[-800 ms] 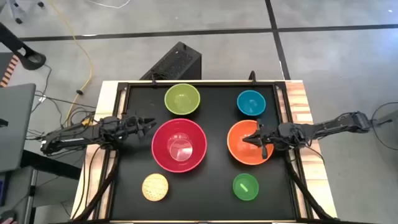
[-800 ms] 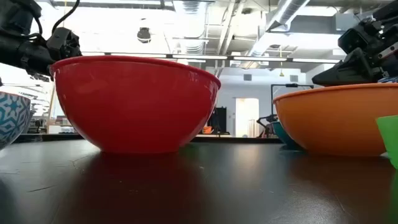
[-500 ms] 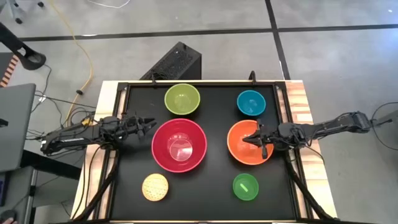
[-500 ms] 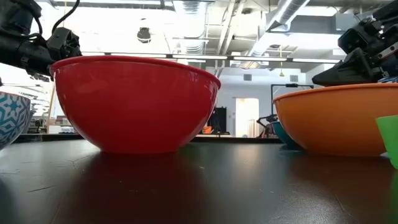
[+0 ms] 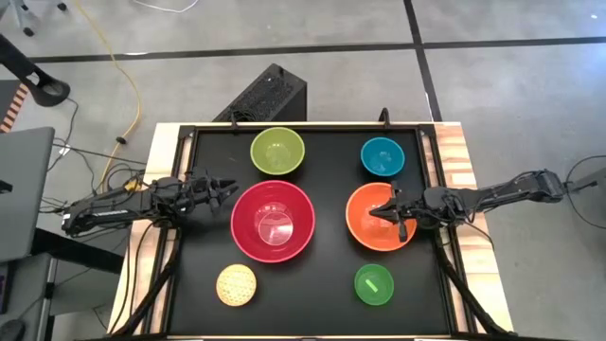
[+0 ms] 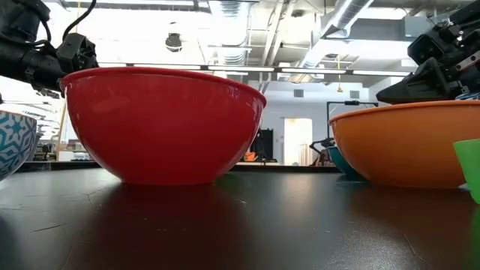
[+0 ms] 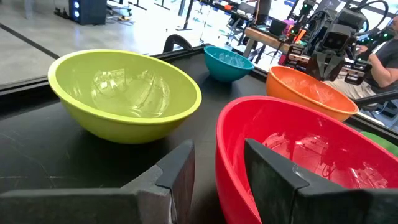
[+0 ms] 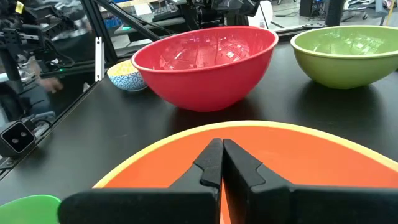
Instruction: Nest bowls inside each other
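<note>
Right gripper [image 8: 222, 163]: fingers pressed together, over the inside of the orange bowl [image 8: 261, 149]; holding nothing.
Risk of a rim hold: judged likely to slip or tip the orange bowl if lifted by one edge, since the weight hangs beyond the pinch.
Left gripper [image 7: 214, 171]: fingers apart, beside the pink-red bowl [image 7: 292, 143], both fingers outside its rim; not yet clamped.
Risk at this rim: closing off-centre could shove or rock the pink-red bowl.
Ahead of the right gripper: the pink-red bowl, the probable receiver; a tilted drop could jam on its rim.
Farther off: lime-yellow bowl [image 5: 277, 151], teal bowl [image 5: 383, 156], small green bowl [image 5: 373, 284] and pale yellow bowl [image 5: 236, 284], all separate; none nested.
</note>
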`<state>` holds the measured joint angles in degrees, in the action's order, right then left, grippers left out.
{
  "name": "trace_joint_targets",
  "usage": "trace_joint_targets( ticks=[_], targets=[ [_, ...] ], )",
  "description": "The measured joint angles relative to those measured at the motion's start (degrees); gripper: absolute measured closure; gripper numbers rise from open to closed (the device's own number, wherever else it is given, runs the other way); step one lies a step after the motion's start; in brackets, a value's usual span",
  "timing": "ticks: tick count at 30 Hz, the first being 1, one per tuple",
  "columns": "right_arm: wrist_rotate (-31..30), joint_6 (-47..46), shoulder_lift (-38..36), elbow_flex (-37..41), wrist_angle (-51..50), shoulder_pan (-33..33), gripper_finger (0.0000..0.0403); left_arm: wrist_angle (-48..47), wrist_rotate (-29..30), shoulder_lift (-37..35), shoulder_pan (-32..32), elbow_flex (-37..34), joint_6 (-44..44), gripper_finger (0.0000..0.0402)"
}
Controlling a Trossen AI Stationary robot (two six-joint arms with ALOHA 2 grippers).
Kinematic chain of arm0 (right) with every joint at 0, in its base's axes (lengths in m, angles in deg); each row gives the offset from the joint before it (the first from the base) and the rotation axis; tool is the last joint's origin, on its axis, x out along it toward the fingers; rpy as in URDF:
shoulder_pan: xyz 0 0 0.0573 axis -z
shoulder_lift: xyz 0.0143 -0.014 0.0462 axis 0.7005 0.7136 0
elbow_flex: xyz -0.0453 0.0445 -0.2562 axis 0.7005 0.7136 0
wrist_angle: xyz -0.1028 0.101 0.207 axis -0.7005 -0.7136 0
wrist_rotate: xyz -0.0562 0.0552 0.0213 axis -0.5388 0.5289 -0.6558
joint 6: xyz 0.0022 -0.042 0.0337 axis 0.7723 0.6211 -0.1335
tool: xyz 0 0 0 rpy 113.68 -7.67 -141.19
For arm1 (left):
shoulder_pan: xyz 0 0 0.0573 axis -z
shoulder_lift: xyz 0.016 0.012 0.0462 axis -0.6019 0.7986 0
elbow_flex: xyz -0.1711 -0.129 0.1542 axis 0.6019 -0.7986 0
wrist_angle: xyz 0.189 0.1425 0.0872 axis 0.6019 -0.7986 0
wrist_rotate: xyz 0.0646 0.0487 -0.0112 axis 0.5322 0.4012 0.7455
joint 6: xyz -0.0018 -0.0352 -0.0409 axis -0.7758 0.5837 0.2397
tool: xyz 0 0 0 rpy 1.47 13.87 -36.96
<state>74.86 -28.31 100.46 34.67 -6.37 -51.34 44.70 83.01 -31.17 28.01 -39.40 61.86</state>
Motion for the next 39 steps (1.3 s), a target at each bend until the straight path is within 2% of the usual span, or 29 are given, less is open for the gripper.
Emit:
trace_joint_targets(
  ticks=[31,36,39],
  targets=[
    [0.00,0.01,0.01,0.00,0.01,0.00,0.0372,0.11,0.19,0.00,0.02,0.00,-0.01,0.0274],
    [0.00,0.01,0.01,0.00,0.00,0.00,0.0372,0.73,11.01,0.07,0.00,0.00,-0.11,0.0274],
    [0.00,0.00,0.01,0.00,-0.01,0.01,0.0372,0.76,13.94,0.07,0.00,0.00,-0.11,0.0274]
  ],
)
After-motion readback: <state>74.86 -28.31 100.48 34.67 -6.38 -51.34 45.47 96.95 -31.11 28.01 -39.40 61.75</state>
